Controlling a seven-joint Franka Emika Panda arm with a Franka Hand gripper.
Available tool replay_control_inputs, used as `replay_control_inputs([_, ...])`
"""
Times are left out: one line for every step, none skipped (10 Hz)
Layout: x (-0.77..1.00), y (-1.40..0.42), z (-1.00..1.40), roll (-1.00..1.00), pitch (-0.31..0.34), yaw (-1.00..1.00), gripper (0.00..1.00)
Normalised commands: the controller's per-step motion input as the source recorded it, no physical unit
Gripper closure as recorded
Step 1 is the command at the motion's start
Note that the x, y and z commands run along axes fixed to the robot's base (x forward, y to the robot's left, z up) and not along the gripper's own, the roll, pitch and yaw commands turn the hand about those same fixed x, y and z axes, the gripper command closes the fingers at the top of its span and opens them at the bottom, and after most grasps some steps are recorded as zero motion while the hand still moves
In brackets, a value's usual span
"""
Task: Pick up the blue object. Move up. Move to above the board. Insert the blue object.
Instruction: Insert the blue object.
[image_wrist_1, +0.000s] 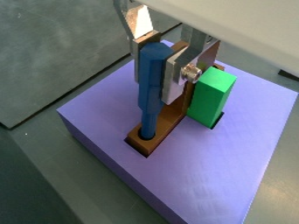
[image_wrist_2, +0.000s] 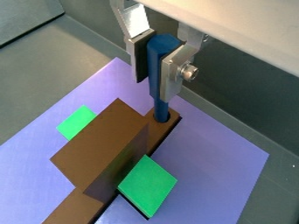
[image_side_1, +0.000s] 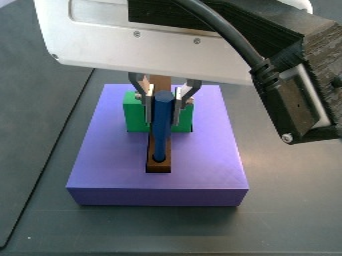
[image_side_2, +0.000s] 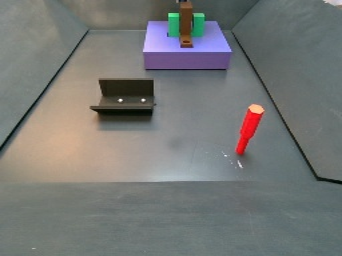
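The blue object (image_wrist_1: 151, 83) is a straight blue peg standing upright between my gripper's (image_wrist_1: 155, 63) silver fingers. The gripper is shut on its upper part. The peg's lower end sits in the round hole at the end of the brown board (image_wrist_1: 170, 122). It shows the same way in a wrist view (image_wrist_2: 162, 74), with the board (image_wrist_2: 107, 147) running away from the hole. The board lies on the purple slab (image_side_1: 160, 172), passing through the green block (image_side_1: 134, 112). In a side view the gripper (image_side_1: 160, 98) holds the peg (image_side_1: 159, 130) above the board's near end (image_side_1: 159, 166).
The purple slab (image_side_2: 187, 52) stands at the far end of the grey floor. A red peg (image_side_2: 249, 130) stands tilted on the floor at the right. The dark fixture (image_side_2: 124, 96) stands at the left middle. Grey walls ring the floor.
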Motion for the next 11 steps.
replay_control_inputs([0.01,0.00,0.00,-0.04,0.000,0.00,1.00])
replay_control_inputs([0.08,0.00,-0.08,0.00,0.000,0.00,1.00])
replay_control_inputs([0.14,0.00,-0.17,0.06,0.013,0.00,1.00])
replay_control_inputs([0.20,0.00,-0.26,0.14,0.029,0.00,1.00])
replay_control_inputs([0.29,0.00,-0.34,0.22,0.046,0.00,1.00])
replay_control_inputs([0.24,0.00,-0.32,0.26,0.044,0.00,1.00])
replay_control_inputs([0.16,0.00,-0.27,0.27,0.043,0.00,1.00])
replay_control_inputs([0.07,-0.01,-0.24,0.27,0.044,0.00,1.00])
replay_control_inputs([0.01,-0.03,-0.11,0.19,0.057,0.00,1.00])
replay_control_inputs([0.00,-0.05,0.00,0.07,0.063,0.00,1.00])
replay_control_inputs([0.00,-0.08,0.01,0.03,0.033,0.00,1.00])
